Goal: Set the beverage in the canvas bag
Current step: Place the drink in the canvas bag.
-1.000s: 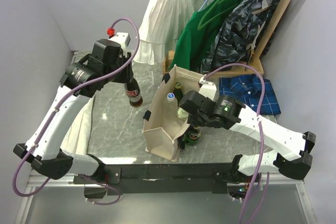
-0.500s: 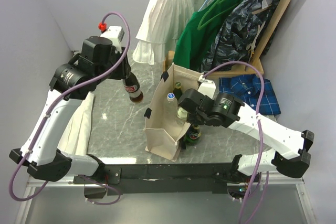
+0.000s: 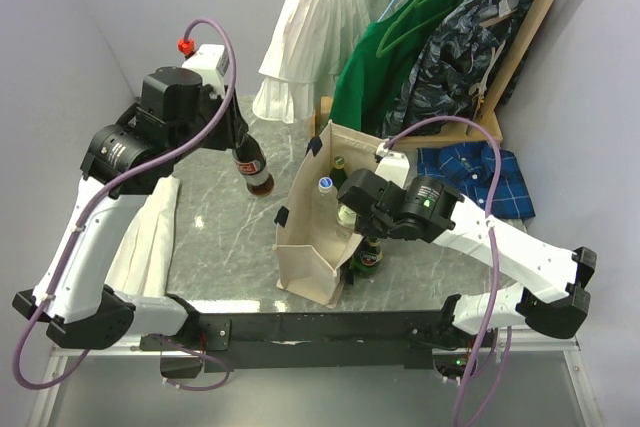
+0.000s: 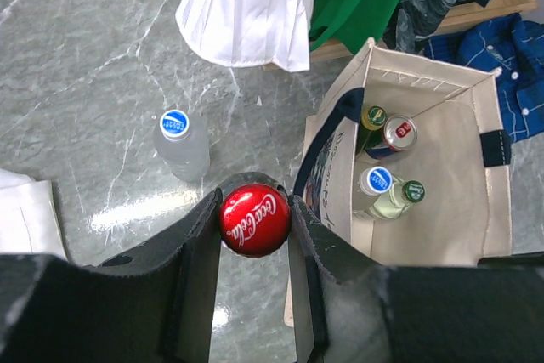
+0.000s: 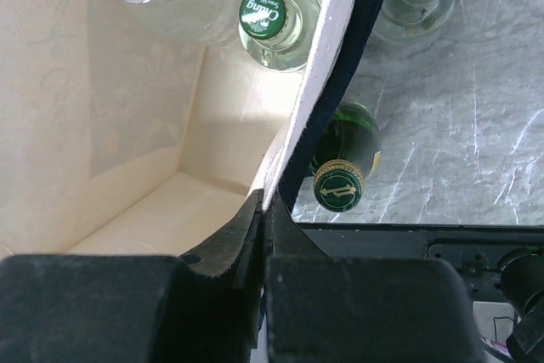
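Transport step in hand. My left gripper point(image 4: 255, 210) pinches the cola bottle point(image 3: 256, 173) at its cap; the canvas bag point(image 4: 425, 91) stands just right of those fingers. My right gripper point(image 5: 262, 210) is clamped on the bag's wall. Next move, in my judgement: shift right over the opening, then lower.

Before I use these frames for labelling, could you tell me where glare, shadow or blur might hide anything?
Top view: sharp, with a pale sheen on the table. Left wrist view: bright glare on the table beside the cola cap; the near left fingers are dark and soft. Right wrist view: the right fingers blur, and shadow crosses the bag wall.
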`<state>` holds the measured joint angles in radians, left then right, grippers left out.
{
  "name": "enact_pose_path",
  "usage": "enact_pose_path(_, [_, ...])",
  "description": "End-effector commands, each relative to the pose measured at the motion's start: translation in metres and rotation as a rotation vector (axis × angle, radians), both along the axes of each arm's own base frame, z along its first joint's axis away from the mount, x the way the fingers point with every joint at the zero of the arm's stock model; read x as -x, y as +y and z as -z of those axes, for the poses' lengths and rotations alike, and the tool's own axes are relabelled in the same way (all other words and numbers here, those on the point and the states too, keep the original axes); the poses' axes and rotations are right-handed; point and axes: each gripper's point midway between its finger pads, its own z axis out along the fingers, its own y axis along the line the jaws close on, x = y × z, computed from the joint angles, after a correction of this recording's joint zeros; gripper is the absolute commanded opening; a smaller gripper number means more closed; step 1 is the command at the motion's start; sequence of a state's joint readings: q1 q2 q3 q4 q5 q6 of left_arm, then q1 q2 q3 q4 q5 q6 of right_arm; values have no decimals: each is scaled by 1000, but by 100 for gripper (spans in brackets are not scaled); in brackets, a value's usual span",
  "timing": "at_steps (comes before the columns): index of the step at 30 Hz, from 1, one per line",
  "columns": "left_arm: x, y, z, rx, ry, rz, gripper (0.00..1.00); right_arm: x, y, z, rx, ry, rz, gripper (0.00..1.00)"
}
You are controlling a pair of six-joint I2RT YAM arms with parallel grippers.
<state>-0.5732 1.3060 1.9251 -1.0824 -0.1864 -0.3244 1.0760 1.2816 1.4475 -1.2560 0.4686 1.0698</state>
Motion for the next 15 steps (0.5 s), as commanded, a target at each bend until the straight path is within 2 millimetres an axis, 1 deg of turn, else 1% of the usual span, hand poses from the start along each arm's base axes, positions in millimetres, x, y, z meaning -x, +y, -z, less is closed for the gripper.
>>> enact_pose_path(1, [9, 1, -90, 165, -277, 26, 1, -5, 4, -10, -5, -44, -14, 0])
enact_pose_path(6, [22, 0, -110, 203, -344, 76, 1, -5, 7, -5, 9, -30, -21, 0])
enact_pose_path(8, [27, -5, -116, 218, -365, 123, 1, -6, 9, -4, 5, -30, -22, 0])
enact_pose_path(10, [35, -6, -126, 240, -409, 158, 1, -6, 10, -3, -2, -30, -21, 0])
enact_pose_path(11, [37, -9, -125, 238, -414, 181, 1, -6, 10, -2, -4, -28, -20, 0])
enact_pose_path(12, [41, -8, -128, 243, -427, 189, 1, -6, 10, -2, -5, -28, -18, 0])
enact_pose_path(15, [44, -7, -133, 242, -445, 198, 1, -5, 11, 1, -7, -24, -15, 0])
